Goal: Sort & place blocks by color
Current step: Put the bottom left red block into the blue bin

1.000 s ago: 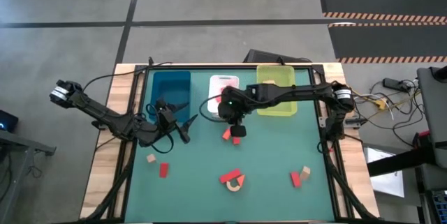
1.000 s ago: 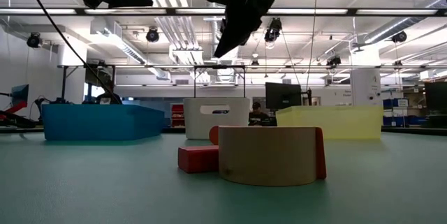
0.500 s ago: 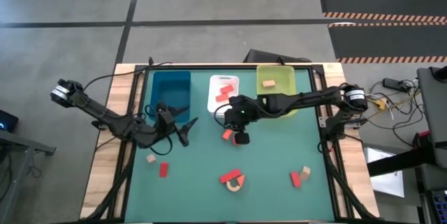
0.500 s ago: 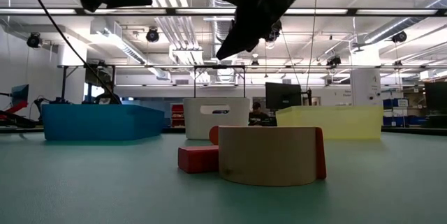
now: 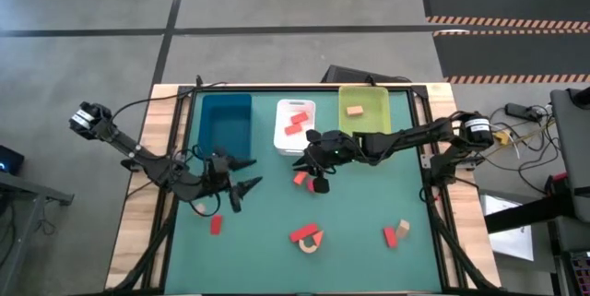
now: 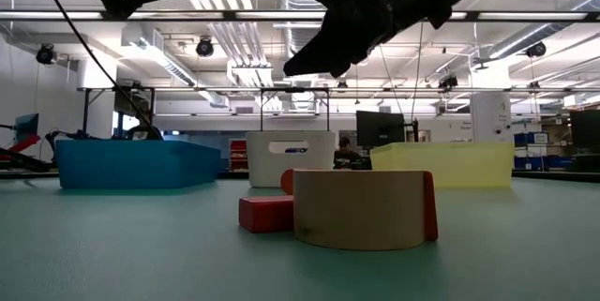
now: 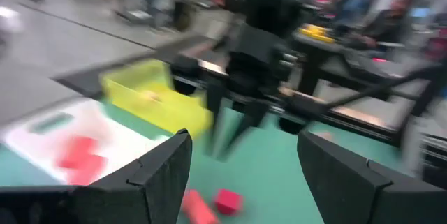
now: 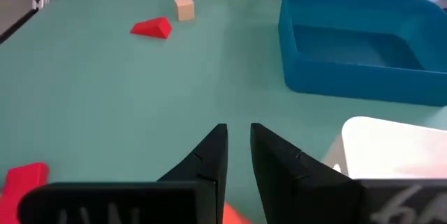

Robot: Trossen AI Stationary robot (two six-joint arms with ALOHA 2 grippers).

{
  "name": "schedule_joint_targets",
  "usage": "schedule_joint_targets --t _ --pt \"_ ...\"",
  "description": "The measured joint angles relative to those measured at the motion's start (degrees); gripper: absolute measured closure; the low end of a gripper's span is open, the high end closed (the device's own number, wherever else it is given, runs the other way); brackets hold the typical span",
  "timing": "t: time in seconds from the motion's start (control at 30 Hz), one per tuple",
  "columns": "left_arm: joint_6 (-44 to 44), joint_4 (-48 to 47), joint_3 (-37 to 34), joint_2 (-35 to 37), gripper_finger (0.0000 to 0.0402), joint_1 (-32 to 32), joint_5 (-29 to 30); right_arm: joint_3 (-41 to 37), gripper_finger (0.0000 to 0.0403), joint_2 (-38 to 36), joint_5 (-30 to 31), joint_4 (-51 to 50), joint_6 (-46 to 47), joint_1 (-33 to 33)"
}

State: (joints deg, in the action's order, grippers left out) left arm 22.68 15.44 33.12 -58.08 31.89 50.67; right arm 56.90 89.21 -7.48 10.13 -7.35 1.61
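Blocks (image 5: 306,236) lie scattered; right end effector (image 5: 301,160) hovers empty.

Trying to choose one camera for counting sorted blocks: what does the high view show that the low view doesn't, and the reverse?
Only the high view: red blocks lying in the white tray, a tan block in the yellow-green tray, and loose blocks spread over the mat, with the left tool and right tool above it. Only the low view: the room behind, with a person at a monitor. Both: the trays, and the tan arch with red beside it.
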Motion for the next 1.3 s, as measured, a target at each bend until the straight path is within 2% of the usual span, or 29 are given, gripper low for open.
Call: schedule_joint_targets --t 0.1,0.2,0.47,0.67,0.87,1.07,1.2,1.3 --pt "4.78 -1.53 0.13 0.0 0.0157 0.27 -5.79 -0.54 0.0349 0.0 0.02 0.84 -0.09 0.0" --pt "12.16 -7.19 0.81 0.0 0.0157 0.32 -9.48 -0.67 0.0349 0.0 0.0 1.07 -0.27 0.0" --pt "40.46 -29.62 1.8 -1.02 0.0157 0.32 -18.04 -0.38 0.0349 0.01 0.01 1.44 -2.24 0.02" --pt "54.56 -43.55 4.85 -6.27 0.0157 0.3 -29.01 -0.38 0.0349 0.04 0.02 1.38 -3.07 0.04" --pt "63.19 -57.23 10.69 -14.4 0.0157 0.38 -41.49 -0.38 0.0349 0.04 0.02 1.38 -3.39 0.15" --pt "67.92 -67.4 15.19 -21.48 0.0157 0.93 -53.66 -0.38 0.0349 0.07 0.03 1.36 -4.04 0.16" --pt "70.03 -69.7 17.1 -24.54 0.0157 1.64 -58.09 -0.38 0.0349 0.07 0.04 1.35 -4.7 0.17" --pt "70.09 -69.9 17.92 -26.34 0.0157 1.91 -58.31 -0.38 0.0349 0.07 0.04 1.35 -4.78 0.17"
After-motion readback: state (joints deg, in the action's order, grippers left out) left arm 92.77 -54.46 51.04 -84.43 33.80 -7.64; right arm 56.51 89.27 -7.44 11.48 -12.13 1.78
